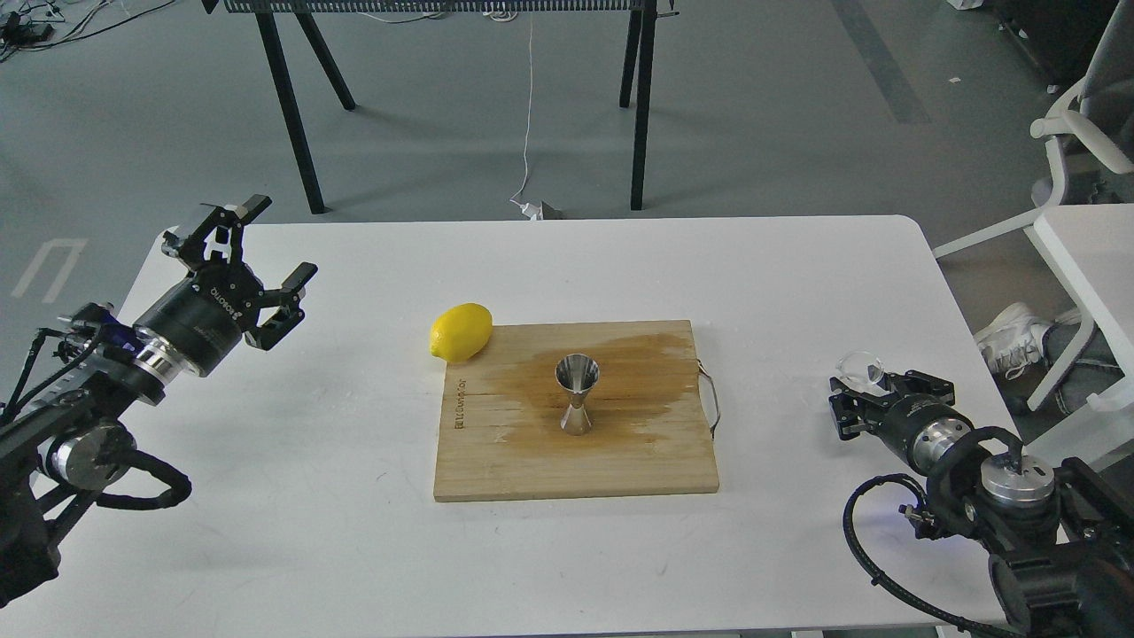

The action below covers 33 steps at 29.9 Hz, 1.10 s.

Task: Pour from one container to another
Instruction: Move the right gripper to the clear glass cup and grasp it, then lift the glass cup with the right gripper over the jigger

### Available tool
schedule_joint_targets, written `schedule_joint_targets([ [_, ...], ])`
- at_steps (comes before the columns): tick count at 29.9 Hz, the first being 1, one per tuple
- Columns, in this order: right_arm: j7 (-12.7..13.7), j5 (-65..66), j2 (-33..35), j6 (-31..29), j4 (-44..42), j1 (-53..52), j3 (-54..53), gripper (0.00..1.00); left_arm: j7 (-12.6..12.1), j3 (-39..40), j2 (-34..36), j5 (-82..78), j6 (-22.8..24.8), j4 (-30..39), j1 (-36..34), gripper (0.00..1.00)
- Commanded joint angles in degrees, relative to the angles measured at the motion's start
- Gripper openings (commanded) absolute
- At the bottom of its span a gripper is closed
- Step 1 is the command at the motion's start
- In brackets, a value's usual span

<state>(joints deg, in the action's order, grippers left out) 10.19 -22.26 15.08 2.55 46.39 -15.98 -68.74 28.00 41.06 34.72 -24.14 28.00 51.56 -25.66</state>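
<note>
The clear cup [861, 364] sits near the table's right edge, between the fingers of my right gripper [873, 383]. The fingers have drawn in against the cup and hide its lower part. The steel hourglass jigger [576, 394] stands upright in the middle of the wooden cutting board [532, 461], on a damp brown stain, well left of the right gripper. My left gripper [282, 237] hovers over the table's far left with its fingers spread wide and nothing between them.
A yellow lemon [461, 331] lies at the board's back left corner, partly on it. The board's wire handle [711, 403] sticks out on the right. The white table [310, 532] ends just right of the cup. A second white table [1085, 257] and a chair stand beyond.
</note>
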Motion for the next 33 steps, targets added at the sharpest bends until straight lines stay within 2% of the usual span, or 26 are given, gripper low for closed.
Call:
schedule_joint_targets([
  [1,0.01,0.02,0.04,0.00,0.63,0.16,0.01,0.43,0.00,-0.01,0.00,-0.03,0.00,-0.05,0.00,0.99],
  [6,0.01,0.29,0.13,0.00,4.23,0.69,0.01,0.42,0.00,0.08,0.00,0.06,0.00,-0.58,0.00,0.99],
  [18,-0.08,8.89,4.87,1.76,25.41,2.80,4.40,0.41,0.00,0.17,-0.09,0.06,0.00,-0.58,0.00,0.99],
  [24,0.10,16.89,4.17,1.76,30.07,2.01,5.80,0.41,0.00,0.17,-0.09,0.06,0.00,-0.58,-0.09,0.99],
  [33,-0.08,21.81,4.08,1.58,33.86,-4.66,14.67,0.41,0.00,0.25,-0.09,0.06,0.00,-0.58,-0.09,0.99],
])
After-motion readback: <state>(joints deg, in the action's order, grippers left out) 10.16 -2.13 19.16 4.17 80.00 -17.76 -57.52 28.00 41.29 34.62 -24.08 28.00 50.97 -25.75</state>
